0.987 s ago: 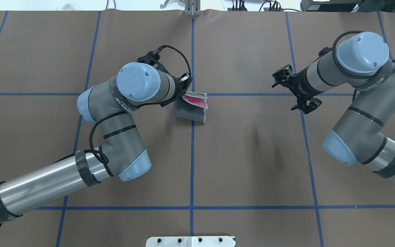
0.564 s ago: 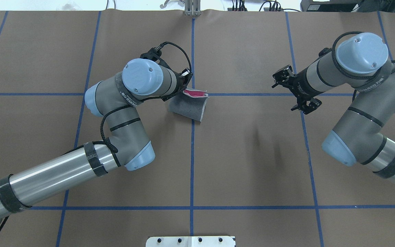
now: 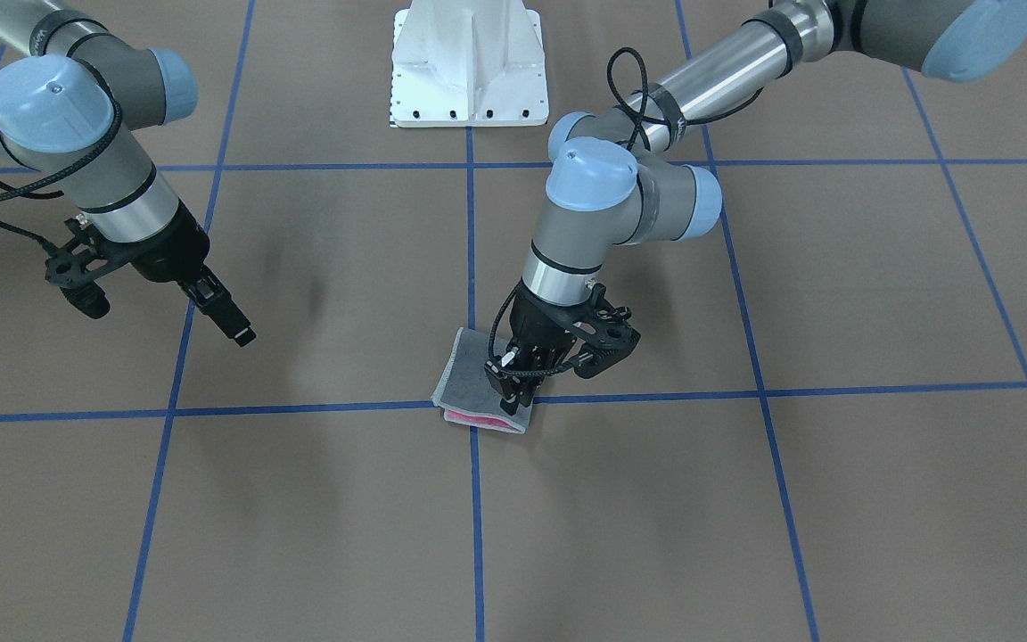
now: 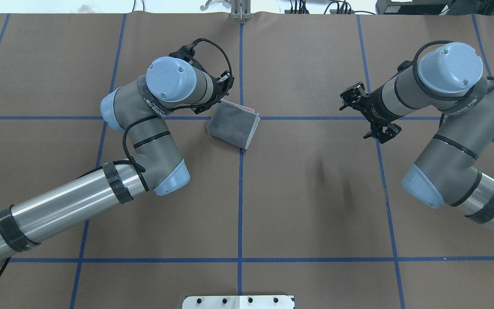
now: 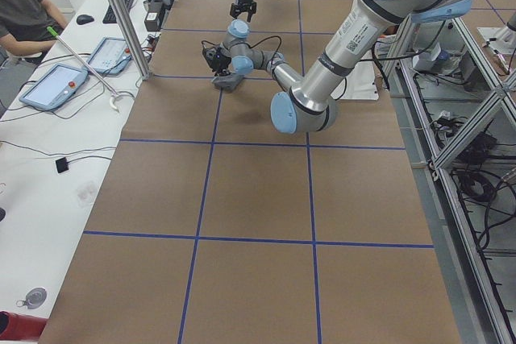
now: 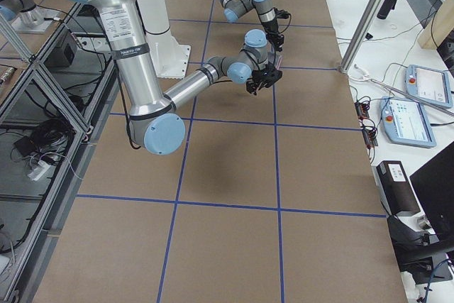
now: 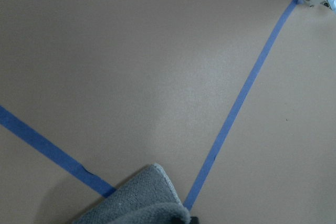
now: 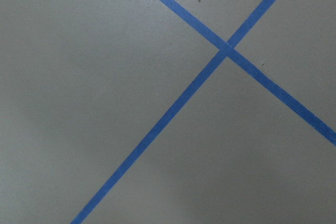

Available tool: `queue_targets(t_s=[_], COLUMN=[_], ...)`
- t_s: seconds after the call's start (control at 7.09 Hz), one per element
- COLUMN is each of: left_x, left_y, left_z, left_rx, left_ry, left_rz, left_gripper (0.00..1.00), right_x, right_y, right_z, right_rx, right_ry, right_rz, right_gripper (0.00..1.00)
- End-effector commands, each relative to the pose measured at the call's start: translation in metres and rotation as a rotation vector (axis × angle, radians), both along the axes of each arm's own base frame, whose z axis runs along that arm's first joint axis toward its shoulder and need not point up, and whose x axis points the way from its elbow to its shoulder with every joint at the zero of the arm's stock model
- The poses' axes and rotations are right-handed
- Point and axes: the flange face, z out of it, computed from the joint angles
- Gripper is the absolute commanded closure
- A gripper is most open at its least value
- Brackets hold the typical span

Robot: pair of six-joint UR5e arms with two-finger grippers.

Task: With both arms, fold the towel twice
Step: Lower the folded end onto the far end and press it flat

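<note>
- Left gripper [image 3: 513, 399] sits low on the towel [image 4: 232, 124], its black fingers [image 3: 506, 385] opening to let go of the cloth's edge at the corner farthest from the robot's base.
- Folded into a small block, the towel lies on the brown worktop [image 4: 315, 206] at the crossing of two blue tape lines [image 4: 240, 193], dark grey face up, with a thin strip of pink showing along one edge and a pale stitched border on the side.
- From the left wrist camera only a grey rounded fold of towel shows at the bottom, touching the tape.
- Right gripper [image 3: 237, 328] hangs above bare worktop, well apart from the towel, holding nothing; its fingers are spread wide apart.
- A white pedestal base [image 3: 469, 62] stands between the arms.
</note>
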Motion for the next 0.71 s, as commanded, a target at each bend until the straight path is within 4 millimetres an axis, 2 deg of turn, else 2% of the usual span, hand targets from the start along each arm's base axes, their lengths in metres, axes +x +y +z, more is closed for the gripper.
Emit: queue_targets(t_s=[0.0,0.14,0.42,0.56], left_x=[-0.012,-0.012,0.018,0.036], left_y=[-0.013,-0.013,0.002,0.014], left_z=[-0.011,-0.008,0.010,0.021], left_rx=[0.015,0.015,0.019,0.028], left_ry=[0.017,0.014,0.042,0.059], left_rz=[-0.002,0.000,0.034,0.056], left_gripper=[0.00,0.00,0.00,0.00], right_x=[-0.005,-0.007,-0.005,0.006], right_y=[-0.003,-0.004,-0.006,-0.012], right_z=[0.001,-0.001,-0.005,-0.006], right_rx=[0.000,0.001,0.001,-0.004], right_ry=[0.004,0.003,-0.007,-0.012], right_rz=[-0.001,-0.003,-0.003,0.010], right_gripper=[0.00,0.00,0.00,0.00])
